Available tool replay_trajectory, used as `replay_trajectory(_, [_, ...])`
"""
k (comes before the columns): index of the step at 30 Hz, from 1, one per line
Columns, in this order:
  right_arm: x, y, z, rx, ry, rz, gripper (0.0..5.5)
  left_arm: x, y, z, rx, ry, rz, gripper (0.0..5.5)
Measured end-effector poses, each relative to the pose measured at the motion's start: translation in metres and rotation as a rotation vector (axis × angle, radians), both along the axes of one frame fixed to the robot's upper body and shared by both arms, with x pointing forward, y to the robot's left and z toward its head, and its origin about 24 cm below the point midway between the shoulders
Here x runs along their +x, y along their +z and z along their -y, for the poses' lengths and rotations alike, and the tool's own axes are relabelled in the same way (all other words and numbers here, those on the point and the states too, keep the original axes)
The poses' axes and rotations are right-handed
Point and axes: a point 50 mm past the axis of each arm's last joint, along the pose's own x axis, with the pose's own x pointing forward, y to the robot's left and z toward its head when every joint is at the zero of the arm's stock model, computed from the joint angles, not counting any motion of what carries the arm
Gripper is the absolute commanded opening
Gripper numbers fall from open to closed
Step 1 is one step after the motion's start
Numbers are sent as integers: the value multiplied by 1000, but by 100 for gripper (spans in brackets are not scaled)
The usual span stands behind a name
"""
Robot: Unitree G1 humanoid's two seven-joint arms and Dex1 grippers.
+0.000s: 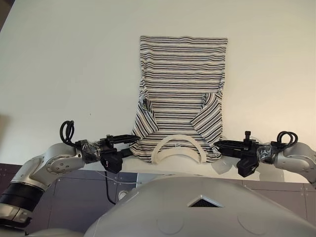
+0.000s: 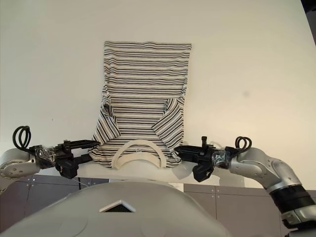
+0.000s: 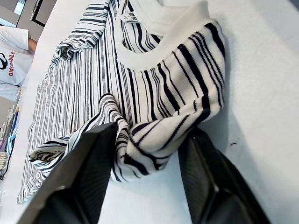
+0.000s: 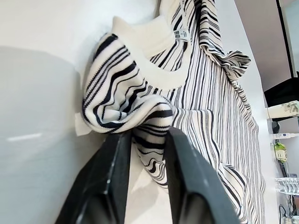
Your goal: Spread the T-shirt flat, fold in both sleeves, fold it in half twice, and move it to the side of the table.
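Lengthwise down the middle of the white counter [image 1: 74,64] lies the striped T-shirt [image 1: 180,84]. Its hem sits at the upper centre of the head-camera frame and its white collar [image 1: 175,138] at the lower centre, close to the counter's near edge. Both sleeves are folded inward over the chest: the left sleeve [image 1: 145,121] and the right sleeve [image 1: 210,116] angle toward each other just above the collar.

At the lower left of the frame, the left gripper [image 1: 134,139] meets the shirt's near-left shoulder corner. Its wrist camera shows the dark fingers [image 3: 88,177] on either side of a bunched fold of striped fabric, pinching it — the corner is raised slightly, with a shadow on the counter beneath it.

At the lower right, the right gripper [image 1: 217,144] holds the opposite shoulder corner. Its fingers [image 4: 112,177] are drawn close together and clamp a gathered wad of fabric beside the collar. Both arms reach in low from the frame's bottom corners — level with the counter's near edge.
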Motion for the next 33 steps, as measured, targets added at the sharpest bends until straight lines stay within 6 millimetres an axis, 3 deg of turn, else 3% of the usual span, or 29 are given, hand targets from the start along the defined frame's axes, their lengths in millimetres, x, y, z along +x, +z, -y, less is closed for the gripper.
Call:
replay_trajectory(3, [0,-1,-1,-14,5,-7,10,-1,-2,0,3,1,-14,123])
replay_trajectory(8, [1,0,-3,-26,19,-7,10,-2,-6,-1,11,5,-31,29])
replay_trajectory(11, [2,2,-5,-28,-1,-24,10,2,-5,-2,20,42,-60,11])
replay_trajectory(14, [-2,5,-6,-1,-95,-155,10,0,-2,2,-27,178,-184,11])
replay_trajectory(18, [-21,23,-9,82,-242,-560,10,-32,14,18,-108,259,-565,11])
replay_trajectory(20, [-27,37,-7,102,-267,-749,10,-41,32,31,-170,246,-728,11])
replay_trajectory(22, [-20,42,0,125,-330,-797,10,-29,41,33,-225,284,-761,11])
replay_trajectory(23, [-9,45,4,145,-393,-790,10,-9,44,30,-256,336,-722,11])
replay_trajectory(25, [31,53,8,227,-535,-701,10,45,57,23,-362,481,-561,11])
replay_trajectory(27, [67,62,10,286,-611,-601,10,79,68,22,-442,554,-472,11])
replay_trajectory(33, [154,55,-9,391,-826,-338,10,157,46,24,-435,703,-308,11])
